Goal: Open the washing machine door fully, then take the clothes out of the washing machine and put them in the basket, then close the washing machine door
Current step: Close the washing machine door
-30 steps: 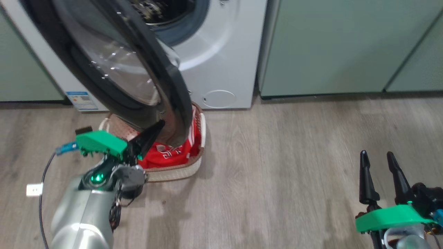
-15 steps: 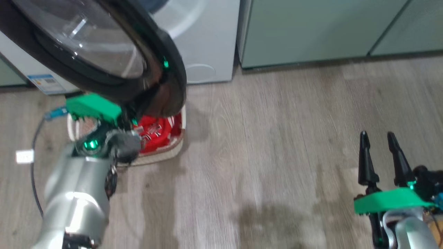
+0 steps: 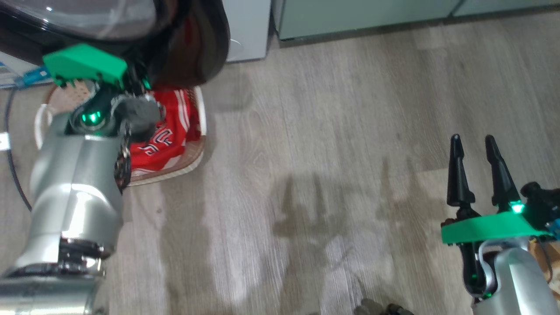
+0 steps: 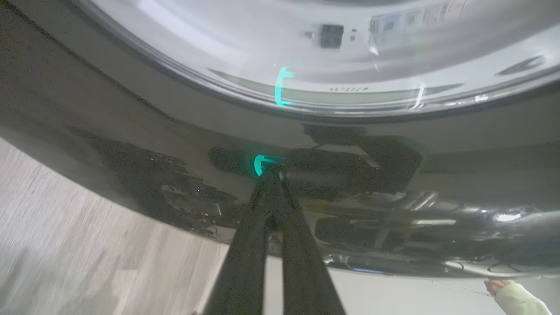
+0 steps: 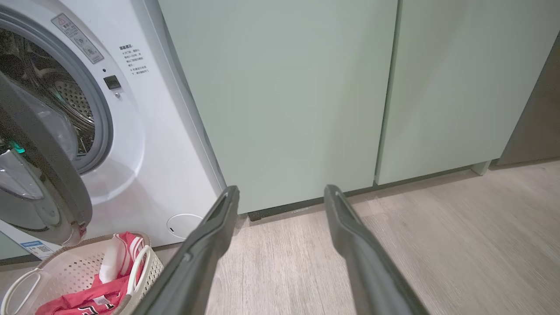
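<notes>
The washing machine door, with its glossy black rim and glass window, hangs open over the basket. My left gripper is shut with nothing in it, and its tips press on the door's black rim; in the head view the left gripper sits under that rim. The red clothes lie in the basket. In the right wrist view the washing machine shows its steel drum, and the door stands ajar. My right gripper is open and empty above the floor at the lower right.
Pale green cabinets stand right of the washer. Wood-look floor stretches between the basket and my right arm. A cable trails at the far left. A person's hand shows past the door's lower edge.
The head camera has tilted down, so the washer, door and basket have slid up and left in the picture. My left gripper stays against the door's lower rim. The right gripper stays open.
</notes>
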Controlling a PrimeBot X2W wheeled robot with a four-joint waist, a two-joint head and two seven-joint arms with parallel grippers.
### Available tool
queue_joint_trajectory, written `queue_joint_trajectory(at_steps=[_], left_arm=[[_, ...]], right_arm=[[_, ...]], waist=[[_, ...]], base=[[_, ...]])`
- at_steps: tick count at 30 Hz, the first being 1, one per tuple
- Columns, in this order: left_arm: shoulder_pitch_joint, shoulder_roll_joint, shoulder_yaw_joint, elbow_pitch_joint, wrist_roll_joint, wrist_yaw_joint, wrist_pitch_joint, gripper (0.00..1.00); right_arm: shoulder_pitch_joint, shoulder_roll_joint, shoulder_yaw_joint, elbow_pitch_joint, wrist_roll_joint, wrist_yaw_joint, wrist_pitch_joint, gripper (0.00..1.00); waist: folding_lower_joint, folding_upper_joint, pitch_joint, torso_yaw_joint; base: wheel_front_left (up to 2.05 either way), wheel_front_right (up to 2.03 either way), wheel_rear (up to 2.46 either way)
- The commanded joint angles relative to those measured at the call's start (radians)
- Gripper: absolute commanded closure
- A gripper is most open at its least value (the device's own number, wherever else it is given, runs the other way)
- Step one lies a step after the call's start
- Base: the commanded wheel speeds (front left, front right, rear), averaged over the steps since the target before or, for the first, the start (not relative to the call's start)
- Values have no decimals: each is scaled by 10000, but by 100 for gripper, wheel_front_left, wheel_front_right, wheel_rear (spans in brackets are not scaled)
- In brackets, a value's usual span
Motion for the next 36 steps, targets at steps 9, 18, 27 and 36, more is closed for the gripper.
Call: queue_joint_trajectory(at_steps=[9, 18, 27, 36], left_arm=[[-1335, 226, 286, -23, 163, -67, -998, 100], [-636, 12, 41, -221, 101, -67, -1130, 100], [1671, 78, 284, -383, -32, -67, -1674, 4], [3726, 768, 651, -467, 168, -67, -2335, 0]], right_arm=[[-363, -6, 239, -368, 198, -7, -63, 0], [-215, -6, 136, -245, 19, -7, -63, 0], [471, -5, -146, -94, -187, -7, -63, 0], [1095, -54, -208, -58, -225, -7, -63, 0]], waist=[[0, 0, 352, -232], [0, 0, -314, 167], [0, 0, -1997, 1035], [0, 0, -3234, 1745]], base=[[0, 0, 0], [0, 0, 0], [0, 0, 0], [0, 0, 0]])
